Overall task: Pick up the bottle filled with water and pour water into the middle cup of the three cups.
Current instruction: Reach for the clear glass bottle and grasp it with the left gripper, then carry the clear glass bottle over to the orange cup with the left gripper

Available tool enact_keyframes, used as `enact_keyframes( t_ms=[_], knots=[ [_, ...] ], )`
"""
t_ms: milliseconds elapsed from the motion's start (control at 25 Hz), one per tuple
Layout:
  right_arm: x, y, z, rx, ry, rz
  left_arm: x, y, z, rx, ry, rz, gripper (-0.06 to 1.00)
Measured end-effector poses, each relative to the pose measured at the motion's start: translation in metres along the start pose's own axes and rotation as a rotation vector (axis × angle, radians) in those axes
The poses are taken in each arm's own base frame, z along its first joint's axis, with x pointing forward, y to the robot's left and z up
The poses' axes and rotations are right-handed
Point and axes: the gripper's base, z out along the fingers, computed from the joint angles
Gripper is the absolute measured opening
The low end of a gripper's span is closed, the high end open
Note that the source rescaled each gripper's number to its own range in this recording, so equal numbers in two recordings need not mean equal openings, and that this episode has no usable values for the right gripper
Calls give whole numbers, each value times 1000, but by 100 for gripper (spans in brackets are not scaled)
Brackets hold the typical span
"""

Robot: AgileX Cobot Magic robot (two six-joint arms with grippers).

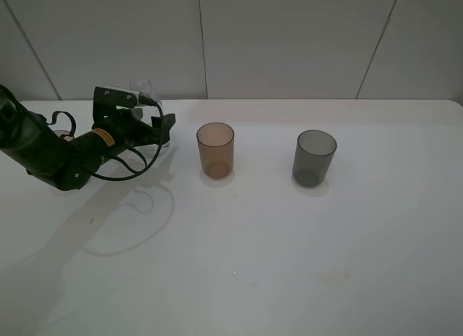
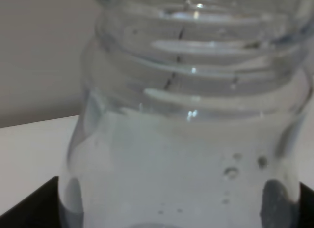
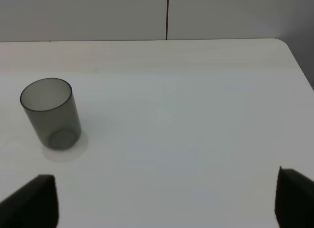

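Note:
The clear bottle (image 1: 147,87) stands at the far left of the table, and its threaded neck and shoulders (image 2: 191,139) fill the left wrist view. My left gripper (image 1: 150,111) (image 2: 176,208) is open, with one dark finger on each side of the bottle. The amber middle cup (image 1: 215,149) stands upright to the right of that gripper. A dark grey cup (image 1: 314,157) (image 3: 50,113) stands further right. My right gripper (image 3: 167,198) is open above bare table, right of the grey cup, with nothing between its fingers. The right arm is outside the exterior high view.
The white table (image 1: 239,263) runs back to a pale panelled wall (image 1: 289,39). Its right corner (image 3: 282,41) shows in the right wrist view. A black cable (image 1: 137,169) loops from the left arm just above the table.

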Motion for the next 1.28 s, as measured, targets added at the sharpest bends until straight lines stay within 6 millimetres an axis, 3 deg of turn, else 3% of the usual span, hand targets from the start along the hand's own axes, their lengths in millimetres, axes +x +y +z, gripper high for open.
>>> enact_keyframes(
  t_ms=[80, 120, 160, 240, 280, 1160, 1280],
  knots=[
    [0, 0, 0, 0, 0, 0, 0, -1, 0, 10, -1, 4, 95],
    [0, 0, 0, 0, 0, 0, 0, -1, 0, 15, 0, 3, 85],
    [0, 0, 0, 0, 0, 0, 0, -1, 0, 16, 0, -2, 69],
    [0, 0, 0, 0, 0, 0, 0, -1, 0, 14, 0, -12, 5],
    [0, 0, 0, 0, 0, 0, 0, -1, 0, 15, -1, -17, 0],
    [0, 0, 0, 0, 0, 0, 0, -2, 0, 23, 2, 18, 2],
    [0, 0, 0, 0, 0, 0, -8, -4, 0, 44, 2, 34, 2]
  ],
)
